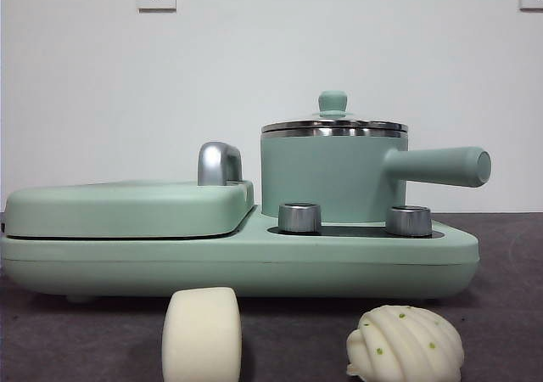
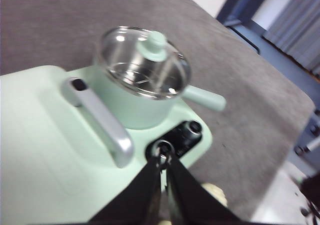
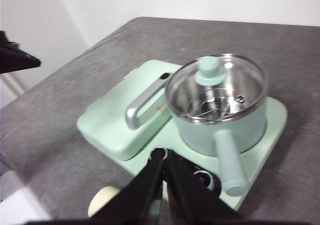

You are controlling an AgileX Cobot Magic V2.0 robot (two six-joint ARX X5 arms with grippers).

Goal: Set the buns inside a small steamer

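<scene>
1. No step has begun: both buns lie on the bench (image 1: pixel 509 314) in front of the small steamer (image 1: pixel 327 178), whose glass lid (image 3: pixel 216 87) is still on.
2. The left tool (image 2: pixel 164 157) and right tool (image 3: pixel 163 156) hover above, both pressed together and empty.
3. I think the lid must come off first.
4. The smooth roll (image 1: pixel 202 334) is cream; the ridged bun (image 1: pixel 405 345) is white with green specks.

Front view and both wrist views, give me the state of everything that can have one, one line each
steamer: on its base, glass lid on.
griddle: shut.
cylinder bun: standing on the table, outside the pot.
shell bun: on the table, outside the pot.
left tool: shut, empty.
right tool: shut, empty.
</scene>
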